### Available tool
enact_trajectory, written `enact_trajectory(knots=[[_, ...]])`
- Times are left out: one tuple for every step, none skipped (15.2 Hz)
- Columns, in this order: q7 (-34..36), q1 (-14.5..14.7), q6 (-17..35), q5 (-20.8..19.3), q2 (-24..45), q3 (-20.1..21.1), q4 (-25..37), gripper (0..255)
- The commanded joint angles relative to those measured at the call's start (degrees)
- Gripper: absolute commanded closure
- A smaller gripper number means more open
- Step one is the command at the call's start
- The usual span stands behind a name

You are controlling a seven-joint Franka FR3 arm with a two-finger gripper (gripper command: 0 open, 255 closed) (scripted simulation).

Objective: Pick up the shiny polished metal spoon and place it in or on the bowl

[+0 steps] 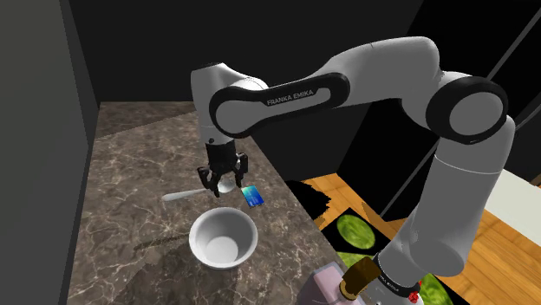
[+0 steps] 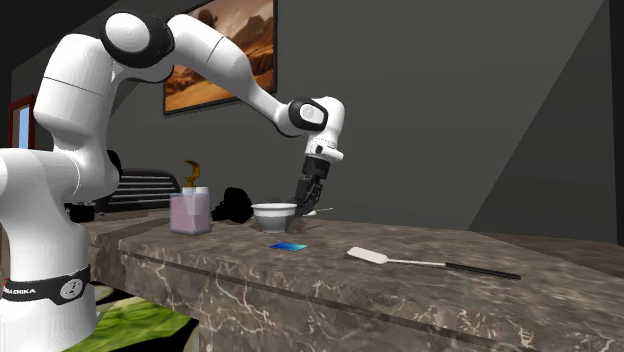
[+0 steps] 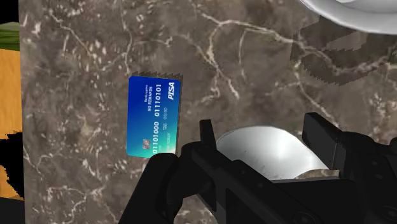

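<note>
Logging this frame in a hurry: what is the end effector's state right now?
End effector: closed on the spoon, fingers clasping its scoop end from both sides.

In the shoulder view, the spoon (image 1: 186,194) is held above the countertop just behind the bowl (image 1: 223,227), the bank card (image 1: 252,196) just right of its head. The soap dispenser (image 1: 322,286) stands at the near edge, right of the bowl.

Blue card (image 1: 252,197), pink soap dispenser (image 2: 190,210), white spatula (image 2: 372,257)
</note>
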Motion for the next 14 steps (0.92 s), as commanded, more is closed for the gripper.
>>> enact_trajectory(knots=[[-0.08, -0.04, -1.55, 0.3, -0.6, 0.12, 1.0, 255], [-0.13, -0.06, -2.25, 0.42, -0.84, 0.16, 1.48, 255], [-0.18, -0.08, -2.94, 0.52, -1.07, 0.19, 1.97, 255], [-0.22, -0.1, -3.64, 0.63, -1.29, 0.23, 2.48, 255], [-0.26, -0.11, -4.35, 0.73, -1.5, 0.26, 3.0, 255], [-0.29, -0.12, -5.06, 0.82, -1.69, 0.29, 3.53, 255], [-0.32, -0.13, -5.77, 0.91, -1.87, 0.32, 4.08, 255], [-0.34, -0.14, -6.48, 0.99, -2.04, 0.35, 4.65, 255], [-0.37, -0.14, -7.2, 1.06, -2.2, 0.38, 5.23, 255], [-0.38, -0.14, -7.93, 1.14, -2.34, 0.4, 5.82, 255], [-0.4, -0.14, -8.65, 1.2, -2.47, 0.43, 6.43, 255], [-0.41, -0.14, -9.38, 1.26, -2.59, 0.45, 7.06, 255], [-0.41, -0.13, -10.12, 1.31, -2.69, 0.48, 7.7, 255], [-0.41, -0.11, -10.86, 1.36, -2.78, 0.5, 8.36, 255]])
